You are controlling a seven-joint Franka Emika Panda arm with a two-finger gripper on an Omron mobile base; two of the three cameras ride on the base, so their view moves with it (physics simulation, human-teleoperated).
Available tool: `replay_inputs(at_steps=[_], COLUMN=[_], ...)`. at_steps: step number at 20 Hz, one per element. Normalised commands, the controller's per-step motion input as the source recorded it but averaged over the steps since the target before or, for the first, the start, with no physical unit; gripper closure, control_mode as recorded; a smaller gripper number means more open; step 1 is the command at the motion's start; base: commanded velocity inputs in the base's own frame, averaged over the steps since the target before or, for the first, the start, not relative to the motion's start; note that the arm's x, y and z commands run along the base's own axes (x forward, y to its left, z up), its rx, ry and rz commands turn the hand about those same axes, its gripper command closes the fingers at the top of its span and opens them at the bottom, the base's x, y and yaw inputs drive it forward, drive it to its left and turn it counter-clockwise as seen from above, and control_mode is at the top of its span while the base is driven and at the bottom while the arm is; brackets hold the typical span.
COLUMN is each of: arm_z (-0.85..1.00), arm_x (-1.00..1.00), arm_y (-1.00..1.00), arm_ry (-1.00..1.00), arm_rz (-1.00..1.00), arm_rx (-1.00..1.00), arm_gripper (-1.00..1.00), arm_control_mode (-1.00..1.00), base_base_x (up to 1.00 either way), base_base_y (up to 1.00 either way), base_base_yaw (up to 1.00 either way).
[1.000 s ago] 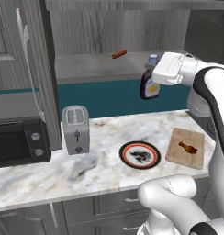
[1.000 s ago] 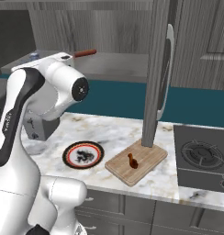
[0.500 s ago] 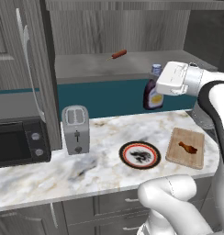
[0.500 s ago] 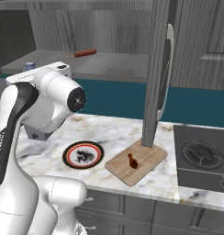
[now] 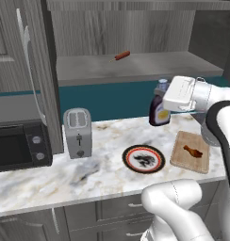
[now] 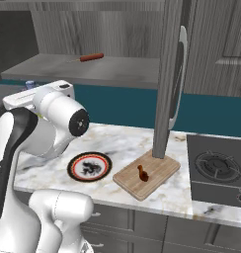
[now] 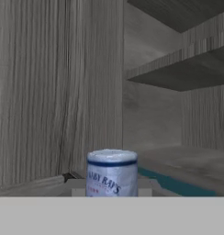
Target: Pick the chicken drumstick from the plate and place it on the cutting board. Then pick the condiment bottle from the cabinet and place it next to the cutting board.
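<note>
Countertop (image 5: pixel 107 164) nearest the base carried the plate (image 5: pixel 143 158), bare of food, and just right of it the cutting board (image 5: pixel 190 151) with the chicken drumstick (image 5: pixel 193 150) lying on it, so the first half of the task looked done. Behind these hung the condiment bottle (image 5: pixel 159 109), upright with its long axis vertical, its cap held in the gripper (image 5: pixel 165 88), whose fingers were narrowed onto it; the hand view showed the blue-grey cap (image 7: pixel 112 172) seated right at the fingers. The bottle sat above the back of the counter, up and left of the board's far corner, near it but apart, so the coming move appeared to be a short drop toward the free marble beside the board. Farther back stood the cabinet (image 5: pixel 135 66), a red sausage stick (image 5: pixel 122 56) lying on its shelf. Against a second before, the bottle had come lower and nearer the board, away from the shelf front.
</note>
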Motion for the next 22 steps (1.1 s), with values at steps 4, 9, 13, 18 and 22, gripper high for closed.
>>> replay_inputs(at_steps=[4,9,13,18,22], arm_z=[-0.23,-0.11,0.00,0.00,0.00], arm_x=[-0.22,-0.12,-0.10,-0.15,-0.19], arm_y=[0.00,0.00,-0.05,-0.10,-0.12], arm_ry=[0.05,0.02,0.00,0.00,0.00], arm_rz=[0.00,0.00,0.00,0.00,0.00], arm_rx=[0.00,0.00,-0.02,-0.03,-0.03], arm_gripper=[1.00,1.00,1.00,1.00,1.00], arm_control_mode=[-1.00,-1.00,-1.00,-1.00,-1.00], base_base_x=[0.00,0.00,0.00,0.00,0.00], base_base_y=[0.00,0.00,0.00,0.00,0.00], base_base_yaw=[0.00,0.00,0.00,0.00,0.00])
